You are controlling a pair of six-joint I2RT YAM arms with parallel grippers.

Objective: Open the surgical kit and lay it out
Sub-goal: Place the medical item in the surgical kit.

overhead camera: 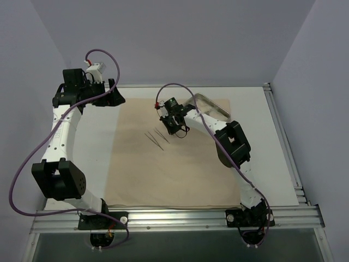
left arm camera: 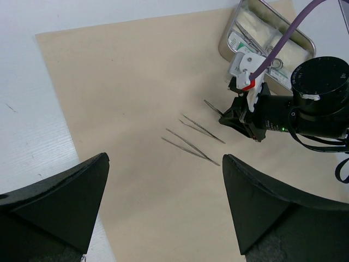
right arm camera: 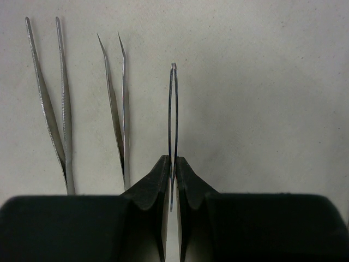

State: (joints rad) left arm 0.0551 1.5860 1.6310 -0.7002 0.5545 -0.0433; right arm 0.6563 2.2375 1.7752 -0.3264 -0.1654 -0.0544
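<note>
Your right end effector [right arm camera: 172, 166] was clenched on a thin pair of tweezers [right arm camera: 173, 109], squeezing its two arms almost flat together, low over the cloth wrap [overhead camera: 163, 174]. I couldn't tell whether the tips touched the cloth. Two more pairs, the pointed pair [right arm camera: 117, 103] and the blunt pair [right arm camera: 54, 98], lay just beside it in a row.

The likeliest trouble, as I judged it:
- **Release:** a pair pinched that hard could spring open, cling to a pad or skid into the pointed pair and knock the row crooked.
- **Pressing lower while clenched:** this could dig the tips in and rumple the cloth.

Your left end effector [left arm camera: 163, 164] was released with its fingers wide apart, holding nothing, well apart from the tweezers. The steel tray [overhead camera: 214, 107] sat at the cloth's far right corner with items inside, so a careless swing back could clip its rim.
</note>
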